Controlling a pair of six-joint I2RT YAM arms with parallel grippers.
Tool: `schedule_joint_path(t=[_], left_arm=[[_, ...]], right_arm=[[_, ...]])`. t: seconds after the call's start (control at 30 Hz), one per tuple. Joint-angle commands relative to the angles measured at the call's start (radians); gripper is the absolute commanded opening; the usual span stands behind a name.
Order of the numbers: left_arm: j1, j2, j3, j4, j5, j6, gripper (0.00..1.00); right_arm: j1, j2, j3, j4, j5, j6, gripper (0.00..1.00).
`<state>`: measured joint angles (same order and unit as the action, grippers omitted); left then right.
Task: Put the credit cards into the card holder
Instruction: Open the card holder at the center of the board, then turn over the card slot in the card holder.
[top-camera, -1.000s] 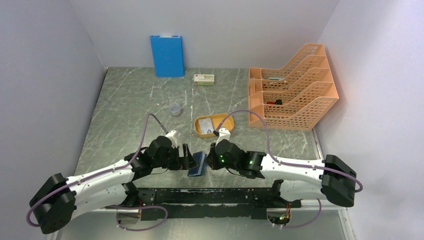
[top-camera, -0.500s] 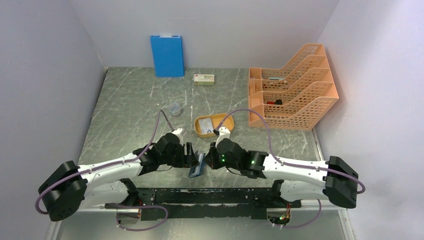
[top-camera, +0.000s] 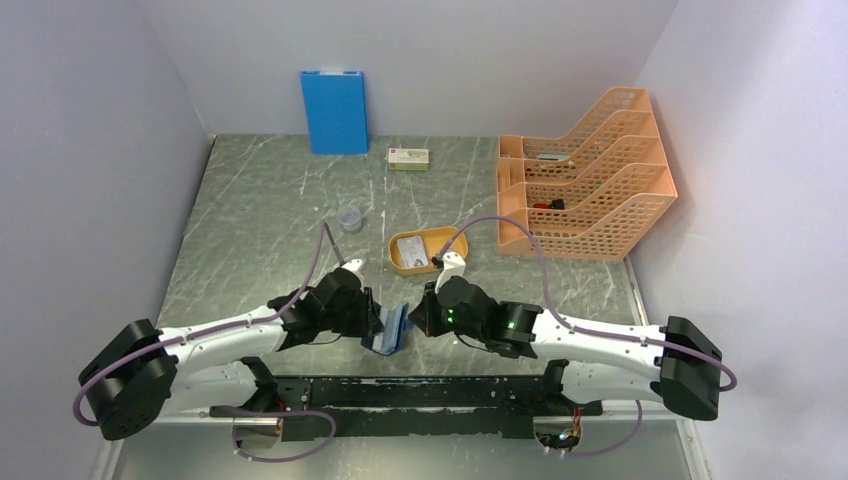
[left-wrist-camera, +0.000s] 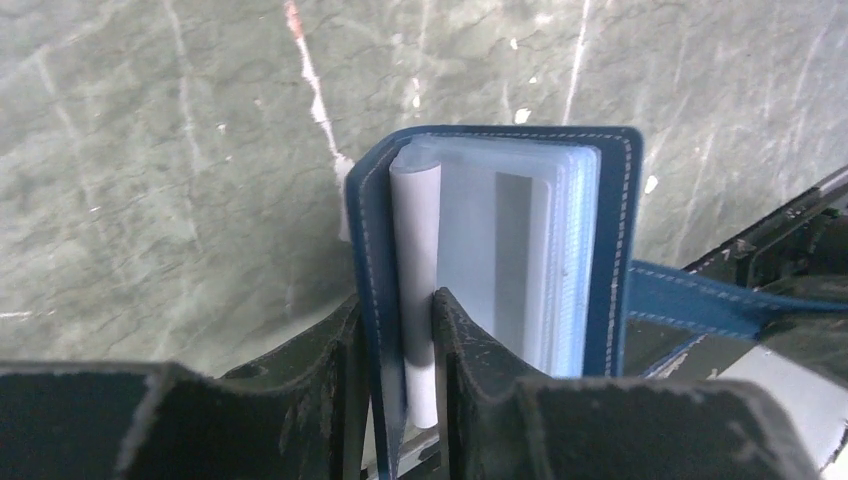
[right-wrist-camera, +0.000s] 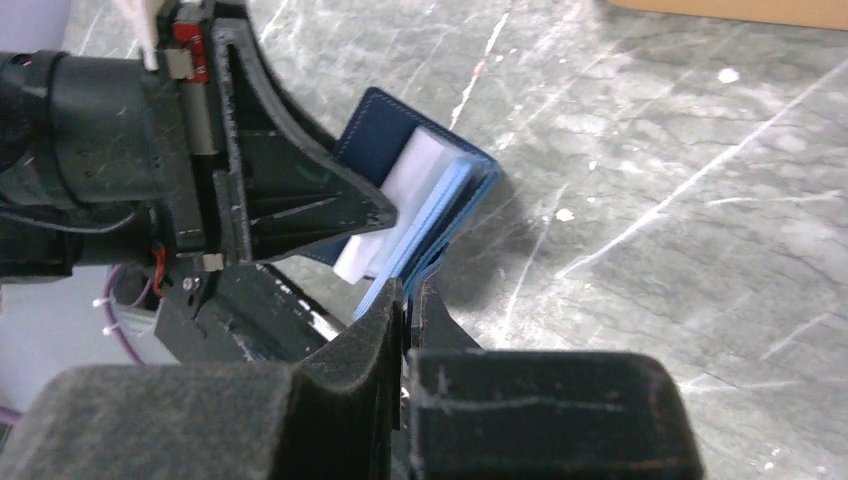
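Observation:
The card holder (top-camera: 392, 330), a dark navy wallet with clear sleeve pages, hangs open between both grippers just above the table's near edge. My left gripper (top-camera: 375, 322) (left-wrist-camera: 397, 300) has its jaws around its left cover together with a curled white leaf; the left wrist view shows the sleeve stack (left-wrist-camera: 520, 250) fanned to the right. My right gripper (top-camera: 420, 318) (right-wrist-camera: 407, 290) is shut on the strap that sticks out from the other cover. A pale credit card (top-camera: 412, 247) lies in the orange oval tray (top-camera: 398, 267) behind the grippers.
A big blue board (top-camera: 334, 111) leans on the back wall, with a white red-labelled box (top-camera: 409, 158) beside it. A small clear cup (top-camera: 350, 218) stands left of the tray. An orange tiered file rack (top-camera: 585, 180) fills the right side.
My left gripper has moved in to the holder's left side and narrowed its wide-open jaws around the cover. The holder has tilted and spread slightly. The right gripper kept its hold.

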<state>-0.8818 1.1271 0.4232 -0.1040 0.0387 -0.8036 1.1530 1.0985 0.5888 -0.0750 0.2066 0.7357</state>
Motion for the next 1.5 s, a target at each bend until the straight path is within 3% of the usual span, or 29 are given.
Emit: schedule_joint_path(t=[0.0, 0.07, 0.27, 0.37, 0.7, 1.07, 1.47], left_arm=[[-0.007, -0.045, 0.0, -0.099, -0.1, -0.003, 0.31], [-0.007, -0.07, 0.004, -0.147, -0.139, -0.013, 0.37], [-0.007, -0.198, 0.049, -0.263, -0.204, -0.012, 0.7], [-0.008, -0.252, 0.085, -0.257, -0.184, 0.003, 0.77], [-0.015, -0.185, 0.141, -0.082, -0.011, 0.024, 0.83], [-0.047, -0.009, 0.129, 0.004, -0.003, 0.036, 0.78], [-0.068, 0.021, 0.141, -0.024, -0.037, 0.05, 0.75]], right_arm=[[-0.003, -0.035, 0.011, -0.067, 0.101, 0.013, 0.0], [-0.004, -0.037, 0.014, -0.091, 0.128, 0.015, 0.0], [-0.005, -0.017, 0.042, -0.11, 0.122, -0.032, 0.0], [-0.006, -0.013, 0.053, -0.098, 0.107, -0.051, 0.0], [-0.007, -0.033, 0.055, -0.066, 0.071, -0.051, 0.0], [-0.008, -0.037, 0.039, -0.077, 0.08, -0.045, 0.0], [-0.009, -0.036, 0.034, -0.073, 0.079, -0.044, 0.0]])
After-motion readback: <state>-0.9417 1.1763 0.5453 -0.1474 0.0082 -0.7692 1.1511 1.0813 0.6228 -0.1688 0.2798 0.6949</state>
